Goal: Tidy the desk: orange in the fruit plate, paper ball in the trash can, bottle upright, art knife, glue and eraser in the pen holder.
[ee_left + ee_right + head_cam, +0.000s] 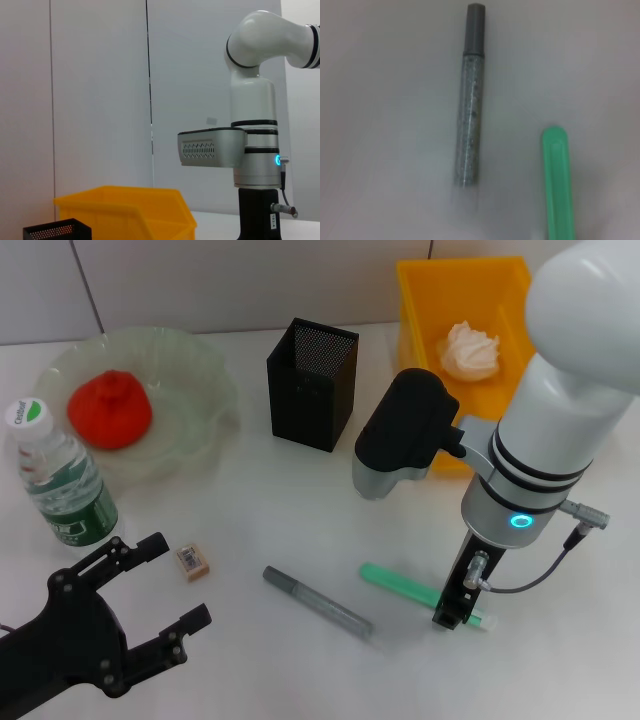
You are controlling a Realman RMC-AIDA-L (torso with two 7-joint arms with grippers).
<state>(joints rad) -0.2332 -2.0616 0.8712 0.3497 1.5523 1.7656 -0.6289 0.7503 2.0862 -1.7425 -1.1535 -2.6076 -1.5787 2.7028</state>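
Orange (110, 410) sits in the fruit plate (205, 390) at the upper left of the head view; paper ball (471, 350) lies in the yellow trash can (420, 300) at the upper right; bottle (60, 480) stands upright at the left edge; so those three parts look done. Pen holder (312, 382) stands at upper centre, and nothing can be seen poking out of it.

Still flat on the worktop (280, 530): the tan eraser (192, 561) at lower left, a grey glitter-bodied stick with a dark cap (317, 602) at lower centre, and a green stick (400, 586) to its right; which of these two is the glue and which the art knife I cannot tell.

Right pincer (455, 615) is down at the green stick's far end, touching or just above it; whether it has closed on it cannot be made out. Left pincer (160, 590) hovers at the lower left, just beside the eraser, jaws spread wide and holding nothing.

Risks, as I judge them: a grip so near the stick's end may let it pivot or slip out on the lift; a long stick carried tilted may catch the holder's mesh rim and tip it; the small eraser could skid away from closing fingers, towards the bottle.
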